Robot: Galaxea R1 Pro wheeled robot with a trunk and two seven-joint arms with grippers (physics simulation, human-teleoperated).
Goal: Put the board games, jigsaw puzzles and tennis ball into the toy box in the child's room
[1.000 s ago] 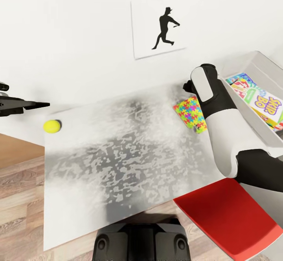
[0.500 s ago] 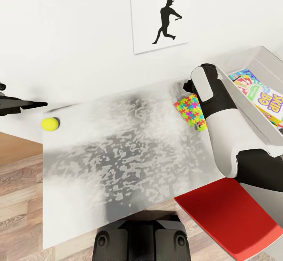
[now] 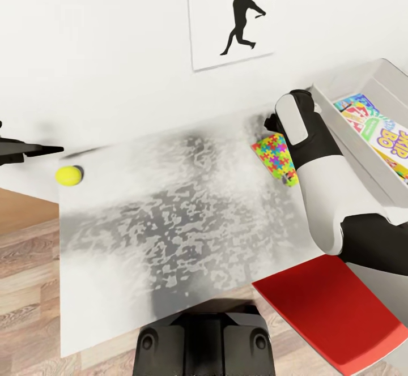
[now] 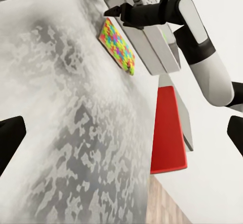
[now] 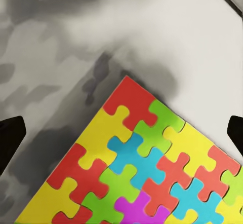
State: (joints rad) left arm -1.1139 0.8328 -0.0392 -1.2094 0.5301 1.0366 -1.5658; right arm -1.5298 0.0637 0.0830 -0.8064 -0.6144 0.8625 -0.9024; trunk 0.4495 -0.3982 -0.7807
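Grey table (image 3: 170, 234), jigsaw puzzle (image 3: 275, 157), tennis ball (image 3: 68, 175)

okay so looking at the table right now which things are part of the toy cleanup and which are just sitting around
Job:
jigsaw puzzle
tennis ball
toy box
Skip-Bo board game, already in the box

Just there:
red chair
batter silhouette picture

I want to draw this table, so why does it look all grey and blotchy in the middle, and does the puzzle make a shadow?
Head view: the table carries a dark mottled patch across its middle, paler toward the edges; the tennis ball casts a small dark shadow. Right wrist view: a soft grey shadow lies beside the jigsaw puzzle corner, and the pieces look sharp. Left wrist view: the same blotches run along the tabletop.
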